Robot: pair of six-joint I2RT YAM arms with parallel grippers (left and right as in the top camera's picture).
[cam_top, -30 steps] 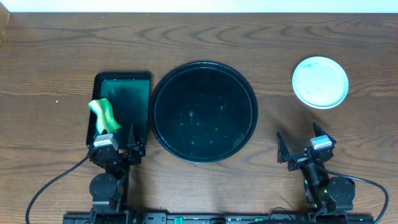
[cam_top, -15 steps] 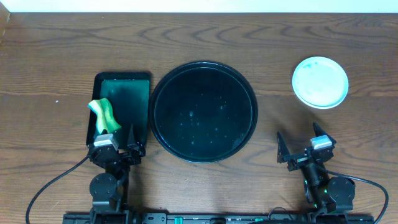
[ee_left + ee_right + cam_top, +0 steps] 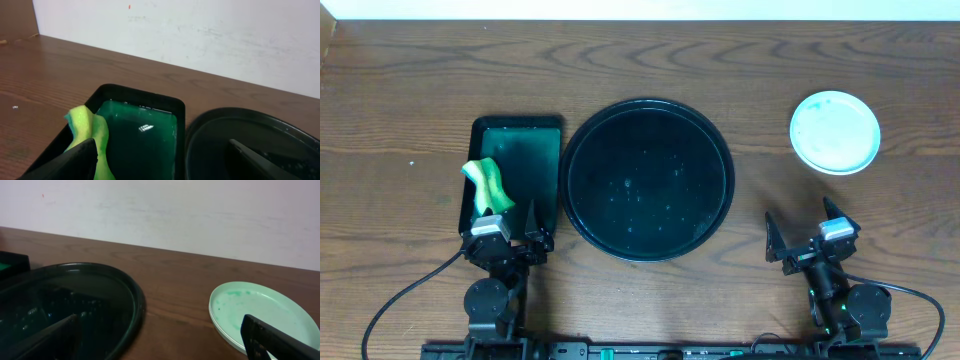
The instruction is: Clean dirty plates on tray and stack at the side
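Now left gripper & right gripper sit w/ jaws spread wide; plates stacked on table, right of tray.

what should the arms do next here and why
Probably just rest: nothing is left on the black tray, the plates sit stacked off to its right, the sponge lies in the green tray, and the left gripper and right gripper are open and empty. Faint green flecks on the top plate might merit one last wipe.
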